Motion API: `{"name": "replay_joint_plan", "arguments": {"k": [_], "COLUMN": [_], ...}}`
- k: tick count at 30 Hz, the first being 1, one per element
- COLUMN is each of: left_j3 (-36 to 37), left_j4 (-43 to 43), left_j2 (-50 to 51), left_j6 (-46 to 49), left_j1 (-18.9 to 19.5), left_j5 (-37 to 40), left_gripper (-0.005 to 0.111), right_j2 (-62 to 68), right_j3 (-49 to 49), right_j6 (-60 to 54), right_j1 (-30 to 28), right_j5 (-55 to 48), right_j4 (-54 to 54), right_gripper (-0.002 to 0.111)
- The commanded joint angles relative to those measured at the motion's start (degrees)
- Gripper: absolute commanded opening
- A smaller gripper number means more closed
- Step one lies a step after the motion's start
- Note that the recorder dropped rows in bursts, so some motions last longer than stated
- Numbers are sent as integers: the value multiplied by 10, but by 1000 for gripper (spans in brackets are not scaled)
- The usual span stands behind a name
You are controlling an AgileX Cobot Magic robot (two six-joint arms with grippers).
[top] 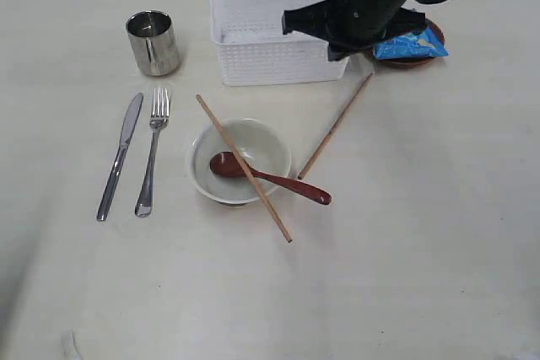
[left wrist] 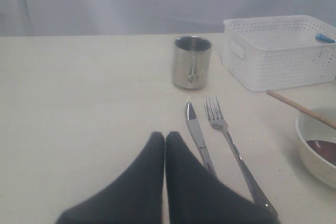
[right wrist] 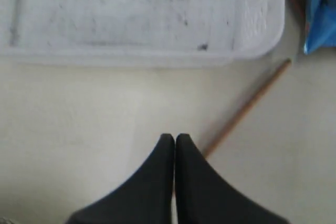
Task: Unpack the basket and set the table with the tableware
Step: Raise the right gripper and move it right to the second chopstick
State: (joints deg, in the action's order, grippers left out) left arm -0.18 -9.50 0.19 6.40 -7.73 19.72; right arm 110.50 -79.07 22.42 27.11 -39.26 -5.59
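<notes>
The white basket [top: 270,48] stands at the back of the cream table [top: 422,233]. Left of it is the steel cup [top: 153,42], with the knife [top: 120,156] and fork [top: 153,151] in front. The off-white bowl [top: 240,160] holds the dark red spoon [top: 270,178]; one chopstick [top: 243,167] lies across it, another chopstick [top: 335,126] lies to its right. The brown plate [top: 418,58] sits right of the basket under a blue packet [top: 409,43]. My right gripper [right wrist: 175,137] is shut and empty above the table near the basket's front right corner. My left gripper [left wrist: 165,136] is shut, empty, left of the knife [left wrist: 198,137].
The right arm's dark body [top: 363,2] hangs over the basket's right end and hides part of it. The basket [right wrist: 142,19] looks empty inside in the right wrist view. A grey backdrop runs along the table's far edge.
</notes>
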Motion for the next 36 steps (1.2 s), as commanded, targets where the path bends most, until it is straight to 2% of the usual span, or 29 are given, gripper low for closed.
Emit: {"name": "replay_joint_plan", "arguments": {"k": [1, 13, 17, 22, 24, 36], "left_j3": [2, 2, 2, 2, 2, 2], "left_j4": [1, 1, 1, 1, 1, 1], "left_j2": [-2, -2, -2, -2, -2, -2], "left_j6": [0, 0, 0, 0, 0, 0], "left_j1": [-4, -4, -4, -4, -4, -4], "left_j5": [-1, -1, -1, -1, -1, -1], "left_gripper": [0, 0, 0, 0, 0, 0], "right_j2": [-2, -2, -2, 2, 9, 63], "right_j3": [19, 129, 131, 131, 131, 131], "right_j6": [-1, 237, 253, 278, 278, 283], "right_j1": [-3, -3, -3, -2, -2, -2], "right_j5": [-72, 45, 73, 78, 77, 100], "right_j4": [-12, -12, -10, 14, 25, 42], "right_gripper": [1, 1, 7, 28, 33, 33]}}
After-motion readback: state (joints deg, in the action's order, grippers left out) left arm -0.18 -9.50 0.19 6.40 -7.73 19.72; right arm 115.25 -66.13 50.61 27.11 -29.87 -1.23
